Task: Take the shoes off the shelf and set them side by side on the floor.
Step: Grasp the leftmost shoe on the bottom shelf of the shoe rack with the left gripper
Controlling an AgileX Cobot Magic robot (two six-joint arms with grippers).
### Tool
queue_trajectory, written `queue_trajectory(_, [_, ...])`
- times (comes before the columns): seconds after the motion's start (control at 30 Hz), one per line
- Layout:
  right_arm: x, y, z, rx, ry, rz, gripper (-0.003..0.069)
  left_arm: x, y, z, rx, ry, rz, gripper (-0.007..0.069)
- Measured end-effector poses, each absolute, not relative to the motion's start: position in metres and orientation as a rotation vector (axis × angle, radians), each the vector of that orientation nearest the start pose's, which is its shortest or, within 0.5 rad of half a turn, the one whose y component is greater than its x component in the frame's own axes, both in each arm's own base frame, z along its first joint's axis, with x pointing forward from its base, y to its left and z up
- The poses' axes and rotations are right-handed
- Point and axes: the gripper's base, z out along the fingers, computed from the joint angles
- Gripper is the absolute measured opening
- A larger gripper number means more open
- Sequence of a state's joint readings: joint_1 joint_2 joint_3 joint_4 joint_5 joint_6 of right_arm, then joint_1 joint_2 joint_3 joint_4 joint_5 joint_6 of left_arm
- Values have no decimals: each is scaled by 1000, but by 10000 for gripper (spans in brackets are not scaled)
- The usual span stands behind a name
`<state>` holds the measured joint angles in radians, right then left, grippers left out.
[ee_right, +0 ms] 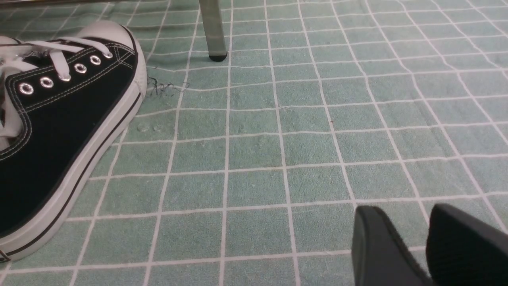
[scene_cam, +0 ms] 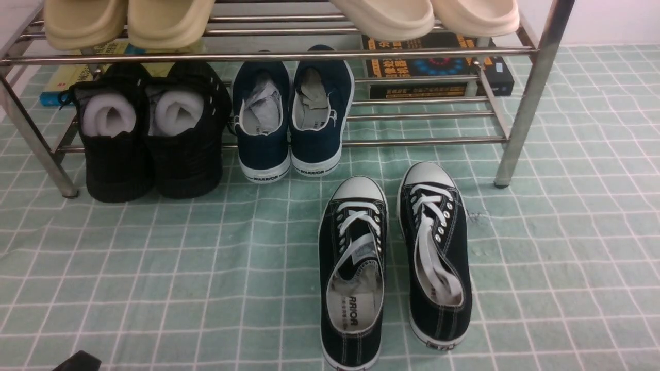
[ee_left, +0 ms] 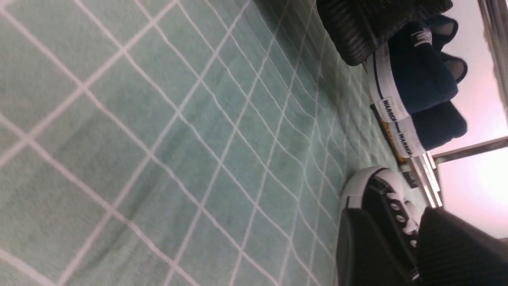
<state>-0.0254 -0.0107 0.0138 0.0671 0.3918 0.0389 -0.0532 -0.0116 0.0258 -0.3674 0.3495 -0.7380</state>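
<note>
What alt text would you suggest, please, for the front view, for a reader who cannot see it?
Two black mesh shoes sit on the lower tier of a shoe rack, left of a navy pair, with cream slippers on the top tier. In front, black canvas sneakers with white toe caps lie side by side on the green checked floor.

Pair of navy low-tops [scene_cam: 315, 144] with white soles and WARRIOR heel tags, heels toward the camera, crumpled paper stuffed inside. In front of them, a bit to the right, black canvas sneakers [scene_cam: 352, 273] lie side by side with white toe caps pointing away and loose white laces. Up top there are tan slippers [scene_cam: 129, 20] on the left and cream slippers [scene_cam: 428, 15] on the right. At the back there's a black box [scene_cam: 438, 69] with orange print on the right and a yellow book [scene_cam: 67, 77] on the left.
</note>
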Motion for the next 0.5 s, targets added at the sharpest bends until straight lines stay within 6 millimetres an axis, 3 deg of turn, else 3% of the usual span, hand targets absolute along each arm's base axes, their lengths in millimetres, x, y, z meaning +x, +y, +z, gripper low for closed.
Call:
queue_trajectory(0.33, [52,1,174,101,1876,76,228,55,-11,185,-862,1589,-927,232])
queue_trajectory(0.4, [52,1,174,101,1876,76,228,54,-11,191,-849,1587,-927,193])
queue_trajectory(0.5, [52,1,174,101,1876,76,228,48,-12,218,-741,1621,-869,103])
